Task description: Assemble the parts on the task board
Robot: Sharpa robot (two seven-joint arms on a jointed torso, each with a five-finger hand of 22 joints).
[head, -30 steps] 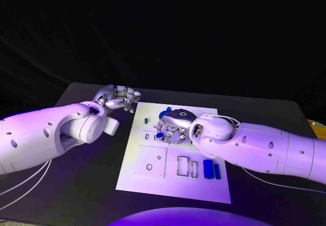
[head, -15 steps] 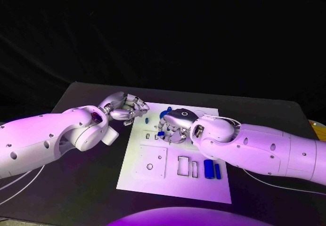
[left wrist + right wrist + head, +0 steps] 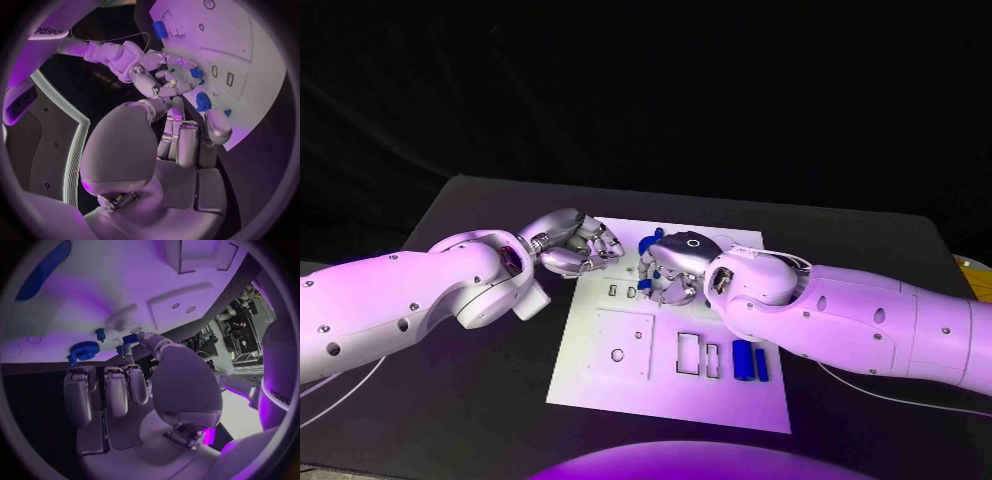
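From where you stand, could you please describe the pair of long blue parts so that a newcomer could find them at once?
Start at the white task board in the middle of the black table, then go to its near edge on the robot's right side. The two long blue parts lie there side by side, next to empty rectangular slots. They are straight bars, unlike the small round blue pieces near the robot hands.

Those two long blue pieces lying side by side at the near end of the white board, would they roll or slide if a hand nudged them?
The two long blue pieces look rounded and narrow, so they would probably roll sideways. They seem small, rigid and light. The task board looks smooth, so sliding is also likely.
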